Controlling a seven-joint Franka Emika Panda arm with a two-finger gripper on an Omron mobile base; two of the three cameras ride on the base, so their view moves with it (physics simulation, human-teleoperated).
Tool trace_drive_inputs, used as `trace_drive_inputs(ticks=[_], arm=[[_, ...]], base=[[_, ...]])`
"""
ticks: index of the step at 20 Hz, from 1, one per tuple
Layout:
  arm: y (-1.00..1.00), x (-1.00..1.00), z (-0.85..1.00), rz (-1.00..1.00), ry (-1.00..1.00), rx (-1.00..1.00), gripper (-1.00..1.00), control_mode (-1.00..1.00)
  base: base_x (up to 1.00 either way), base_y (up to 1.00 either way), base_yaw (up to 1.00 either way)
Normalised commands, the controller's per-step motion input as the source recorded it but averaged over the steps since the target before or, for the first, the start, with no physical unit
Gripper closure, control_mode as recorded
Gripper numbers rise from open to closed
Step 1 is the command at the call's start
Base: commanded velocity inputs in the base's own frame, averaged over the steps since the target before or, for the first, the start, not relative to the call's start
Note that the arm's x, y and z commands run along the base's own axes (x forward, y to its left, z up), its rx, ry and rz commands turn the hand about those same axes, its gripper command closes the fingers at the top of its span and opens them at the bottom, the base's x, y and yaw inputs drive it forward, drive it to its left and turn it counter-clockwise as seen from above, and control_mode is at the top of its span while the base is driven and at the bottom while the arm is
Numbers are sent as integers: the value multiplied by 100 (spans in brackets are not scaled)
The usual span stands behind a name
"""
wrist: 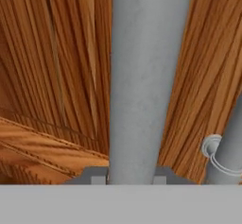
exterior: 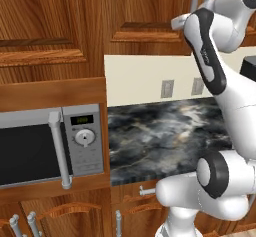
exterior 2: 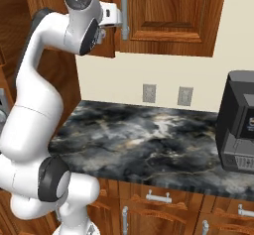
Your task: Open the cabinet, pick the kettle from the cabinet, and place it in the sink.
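1. With the fingers (wrist: 131, 178) clamped on the silver bar handle (wrist: 146, 76), the door-opening step is in hand.
2. At the frame's top, the cabinet (exterior 2: 168, 16) looks slightly ajar.
3. Next, probably a steady outward pull, swinging the door.

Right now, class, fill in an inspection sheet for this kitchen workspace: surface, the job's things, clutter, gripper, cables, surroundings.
Surface: dark marbled counter, bare in the middle.
Job's things: left cabinet door slightly open, right one closed; kettle and sink nothing seen.
Clutter: black coffee machine at the counter's right end.
Gripper: gripper shut on the cabinet handle, a finger on each side of the bar.
Cables: nothing seen.
Surroundings: microwave left of the counter, two wall outlets, drawers below.
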Motion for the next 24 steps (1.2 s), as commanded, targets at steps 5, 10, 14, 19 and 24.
trace_drive_inputs(ticks=[5, 10, 14, 19, 24], arm=[[25, -58, 4, -16, 0, -1, 100, -100], [24, -64, 1, -21, 0, 0, 100, -100], [20, -59, 0, -34, 0, 0, 100, -100], [21, -59, 0, -32, 0, 0, 100, -100], [24, -65, 0, -25, -1, 0, 100, -100]], base=[[0, 0, 0], [0, 0, 0], [0, 0, 0], [0, 0, 0], [0, 0, 0]])
